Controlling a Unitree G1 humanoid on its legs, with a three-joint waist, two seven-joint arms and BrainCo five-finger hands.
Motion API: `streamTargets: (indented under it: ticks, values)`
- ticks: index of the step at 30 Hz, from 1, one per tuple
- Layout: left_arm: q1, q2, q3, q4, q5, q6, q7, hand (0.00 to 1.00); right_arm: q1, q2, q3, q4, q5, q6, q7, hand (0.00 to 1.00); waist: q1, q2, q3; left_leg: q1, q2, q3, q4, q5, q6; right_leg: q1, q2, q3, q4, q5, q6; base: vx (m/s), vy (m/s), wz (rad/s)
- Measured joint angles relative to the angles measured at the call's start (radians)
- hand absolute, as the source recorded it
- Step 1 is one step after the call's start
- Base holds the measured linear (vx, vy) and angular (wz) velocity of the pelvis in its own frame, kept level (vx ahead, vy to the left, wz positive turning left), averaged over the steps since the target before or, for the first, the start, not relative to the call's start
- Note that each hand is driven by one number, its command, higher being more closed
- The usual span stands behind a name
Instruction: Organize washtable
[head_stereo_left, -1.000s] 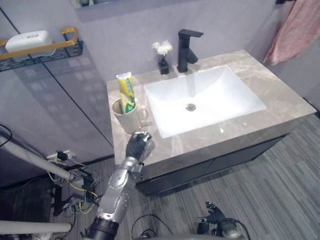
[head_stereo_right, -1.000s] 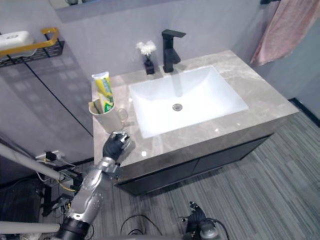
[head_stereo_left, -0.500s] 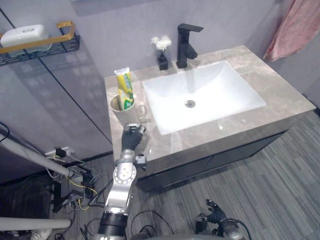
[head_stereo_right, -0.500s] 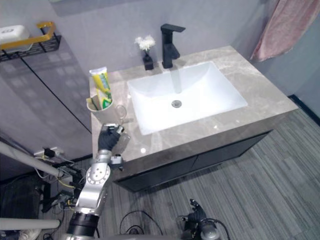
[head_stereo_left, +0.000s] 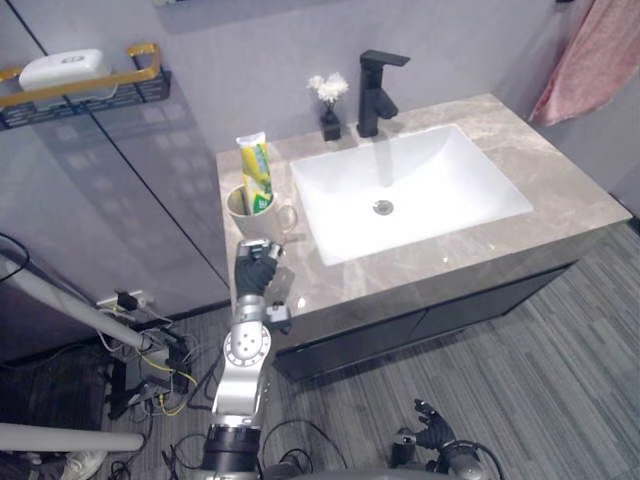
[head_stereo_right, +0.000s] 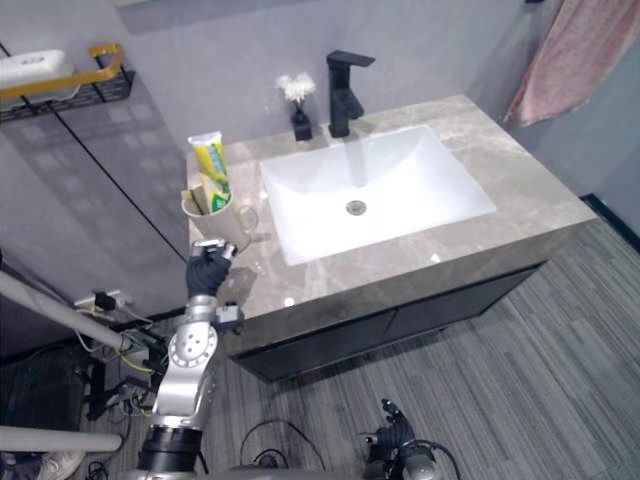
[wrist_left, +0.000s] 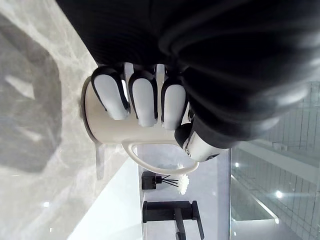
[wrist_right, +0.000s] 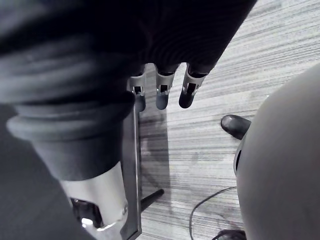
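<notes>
A cream mug stands on the grey marble counter at its left end, with a yellow-green toothpaste tube upright in it. My left hand is raised just in front of the mug, near the counter's front left corner. In the left wrist view its fingers are curled into a fist with nothing in them, and the mug with its handle lies right behind them. My right hand hangs low over the striped floor, fingers relaxed and holding nothing.
A white basin fills the counter's middle, with a black faucet and a small black vase of white flowers behind it. A black and gold wall shelf holds a white box. A pink towel hangs at the right.
My left hand has shifted left along the counter's front until it is straight before the mug, and the forearm stands more upright. The view has shifted slightly; mug and tube stay put.
</notes>
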Motion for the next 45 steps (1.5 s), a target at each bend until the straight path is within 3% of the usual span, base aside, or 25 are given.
streamTargets:
  ticks: [45]
  values:
    - [-0.133, 0.067, 0.038, 0.113, -0.131, 0.039, -0.008, 1.0, 0.028, 0.02, -0.036, -0.041, 0.003, 0.005, 0.006, 0.0, -0.002, -0.024, 0.002, -0.06, -0.001, 0.009, 0.035, 0.0, 0.0, -0.059, 0.0, 0.028, 0.0, 0.025, -0.006, -0.01, -0.004, -0.01]
